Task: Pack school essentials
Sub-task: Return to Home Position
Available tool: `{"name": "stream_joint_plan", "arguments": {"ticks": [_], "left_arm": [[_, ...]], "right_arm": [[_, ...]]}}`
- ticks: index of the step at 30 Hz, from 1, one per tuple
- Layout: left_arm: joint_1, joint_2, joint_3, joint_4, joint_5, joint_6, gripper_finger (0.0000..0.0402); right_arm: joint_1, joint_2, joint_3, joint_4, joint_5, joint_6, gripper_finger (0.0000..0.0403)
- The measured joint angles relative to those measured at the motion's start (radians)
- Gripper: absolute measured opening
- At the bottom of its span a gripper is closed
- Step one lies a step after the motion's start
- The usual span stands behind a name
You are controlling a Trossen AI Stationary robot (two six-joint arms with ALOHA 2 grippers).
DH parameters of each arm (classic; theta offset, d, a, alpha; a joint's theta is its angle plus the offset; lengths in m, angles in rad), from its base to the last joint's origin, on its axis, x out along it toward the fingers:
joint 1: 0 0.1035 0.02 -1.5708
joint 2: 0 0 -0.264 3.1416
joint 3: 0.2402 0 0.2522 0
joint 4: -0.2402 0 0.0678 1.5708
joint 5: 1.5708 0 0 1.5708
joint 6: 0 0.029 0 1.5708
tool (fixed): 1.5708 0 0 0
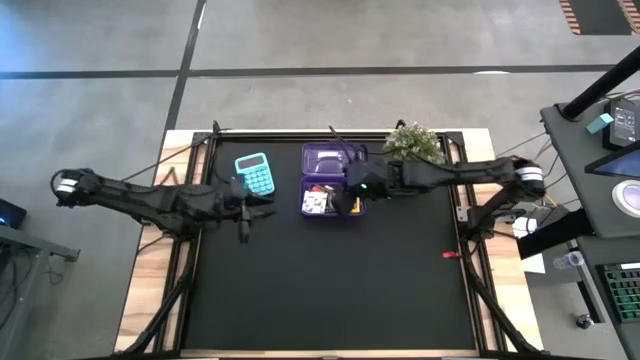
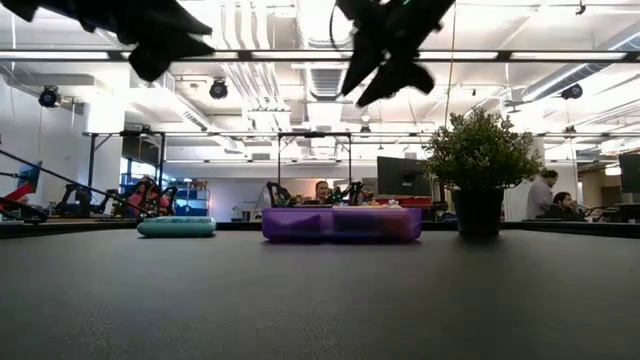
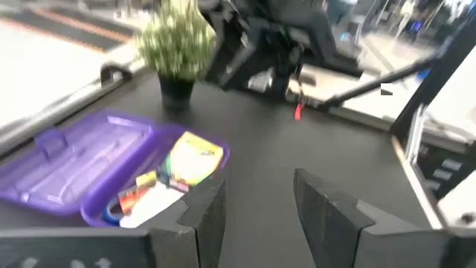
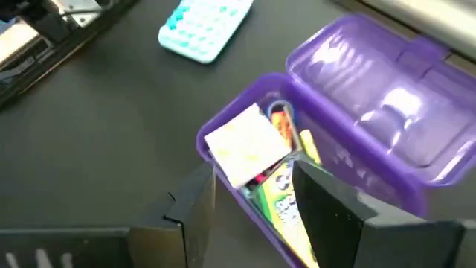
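An open purple pencil box [image 1: 333, 181] lies flat on the black mat, its lid [image 4: 387, 112] folded back toward the far edge. Its tray holds a white patterned packet [image 4: 245, 145], a yellow-green crayon box [image 4: 286, 205] and other small items. A small red tag is on the table's frame to the right. My right gripper [image 4: 253, 201] hovers open and empty above the tray's right end, high above the table in the low view [image 2: 390, 70]. My left gripper [image 1: 245, 215] hangs open and empty left of the box [image 3: 111, 171], near the calculator.
A teal calculator [image 1: 254, 173] lies left of the box. A potted green plant [image 1: 414, 143] stands at the far right behind the box. The near half of the black mat [image 1: 330, 290] is bare. People and desks show in the room beyond the table.
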Motion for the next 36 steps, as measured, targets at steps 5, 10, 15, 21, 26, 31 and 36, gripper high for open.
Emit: {"name": "stream_joint_plan", "arguments": {"ticks": [5,10,15,21,26,31,36], "left_arm": [[0.000,-0.128,0.000,-0.046,-0.011,0.043,0.0139],[0.000,-0.230,0.000,-0.131,-0.024,0.052,0.0139],[0.000,-0.275,-0.001,-0.187,-0.033,0.052,0.0139],[0.000,-0.345,-0.012,-0.223,-0.032,0.055,0.0139],[-0.001,-0.409,-0.056,-0.172,-0.029,0.086,0.0139],[-0.001,-0.481,-0.147,-0.052,-0.025,0.097,0.0139],[-0.001,-0.534,-0.218,0.017,-0.024,0.056,0.0139]], "right_arm": [[0.102,-0.126,-0.103,-0.021,0.138,-0.003,0.0160],[0.184,-0.255,-0.259,0.046,0.184,0.000,0.0154],[0.246,-0.390,-0.453,0.251,0.183,0.020,0.0153],[0.299,-0.528,-0.668,0.513,0.184,0.027,0.0150],[0.309,-0.591,-0.798,0.686,0.186,0.006,0.0149],[0.309,-0.630,-0.898,0.777,0.185,-0.037,0.0142],[0.309,-0.694,-0.963,0.800,0.183,-0.028,0.0134]]}}
